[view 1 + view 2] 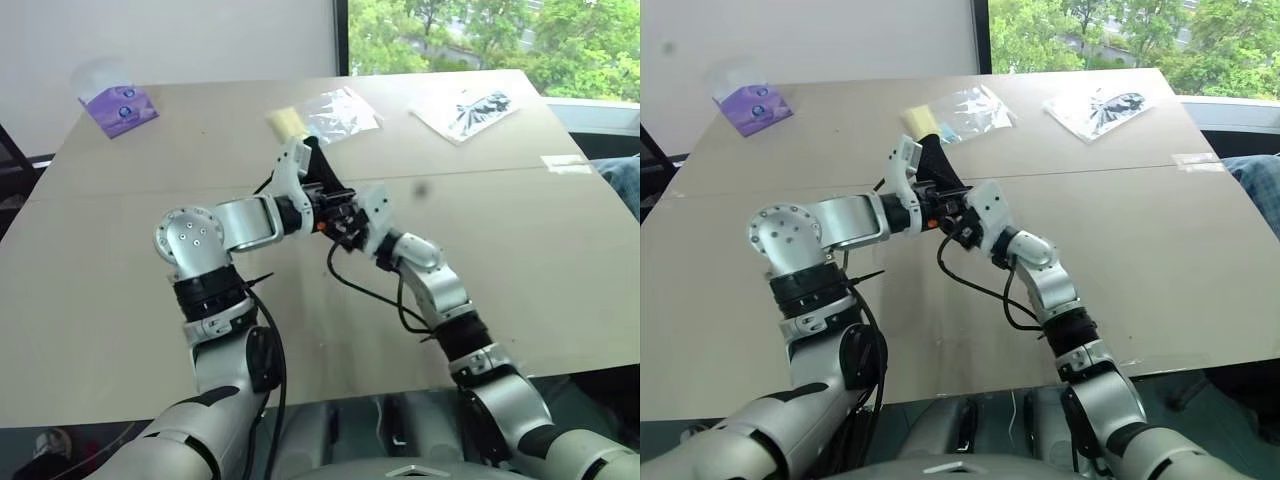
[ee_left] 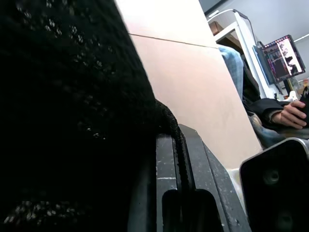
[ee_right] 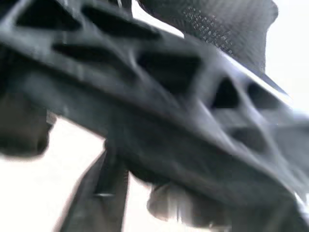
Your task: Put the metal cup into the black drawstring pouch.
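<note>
The black drawstring pouch (image 1: 318, 160) hangs above the middle of the table, pinched in my left gripper (image 1: 328, 195), which is shut on its fabric. In the left wrist view the pouch (image 2: 72, 96) covers about half of the picture and its fabric runs over one finger. My right gripper (image 1: 350, 226) sits right against the left one, just below the pouch, and dark woven fabric (image 3: 217, 24) shows close ahead of it. The metal cup is hidden.
At the table's far edge lie a purple packet (image 1: 118, 108), a yellow item (image 1: 285, 122) and two clear plastic bags (image 1: 342, 110) (image 1: 468, 110). A strip of tape (image 1: 565, 163) sits at the right. A person's hand (image 2: 289, 113) rests beyond the right edge.
</note>
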Action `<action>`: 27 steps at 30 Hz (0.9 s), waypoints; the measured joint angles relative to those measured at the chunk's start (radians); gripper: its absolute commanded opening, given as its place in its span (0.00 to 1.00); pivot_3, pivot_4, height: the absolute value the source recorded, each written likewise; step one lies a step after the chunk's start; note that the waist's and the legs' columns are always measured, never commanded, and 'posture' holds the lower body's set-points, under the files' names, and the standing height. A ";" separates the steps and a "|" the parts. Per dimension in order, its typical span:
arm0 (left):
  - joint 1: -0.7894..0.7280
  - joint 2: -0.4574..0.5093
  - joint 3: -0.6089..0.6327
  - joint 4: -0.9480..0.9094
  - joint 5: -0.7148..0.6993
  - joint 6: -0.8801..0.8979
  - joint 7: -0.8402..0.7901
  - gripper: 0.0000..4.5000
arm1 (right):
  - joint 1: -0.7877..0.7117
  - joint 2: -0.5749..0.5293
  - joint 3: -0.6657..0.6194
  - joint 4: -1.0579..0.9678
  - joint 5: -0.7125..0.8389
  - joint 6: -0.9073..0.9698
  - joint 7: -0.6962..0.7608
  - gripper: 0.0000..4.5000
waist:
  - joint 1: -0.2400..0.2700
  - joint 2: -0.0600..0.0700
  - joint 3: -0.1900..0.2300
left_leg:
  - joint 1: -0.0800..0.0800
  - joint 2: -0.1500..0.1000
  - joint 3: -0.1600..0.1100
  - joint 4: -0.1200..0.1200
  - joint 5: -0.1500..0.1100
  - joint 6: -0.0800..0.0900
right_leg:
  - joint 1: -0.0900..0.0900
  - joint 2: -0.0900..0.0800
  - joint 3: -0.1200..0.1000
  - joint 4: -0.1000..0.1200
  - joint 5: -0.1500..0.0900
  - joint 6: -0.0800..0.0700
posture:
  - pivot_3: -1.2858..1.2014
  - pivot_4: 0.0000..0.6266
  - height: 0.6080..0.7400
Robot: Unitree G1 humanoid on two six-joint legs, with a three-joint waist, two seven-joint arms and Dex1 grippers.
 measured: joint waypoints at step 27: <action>-0.089 0.233 -0.009 0.196 0.188 -0.143 -0.126 0.00 | 0.086 -0.349 -0.108 -0.596 0.205 0.552 0.058 0.98 | 0.007 0.000 0.000 | -0.001 0.000 0.000 0.000 0.000 0.000 | 0.000 -0.001 0.000 -0.001 0.000 0.000 | 0.52 0.24 1.00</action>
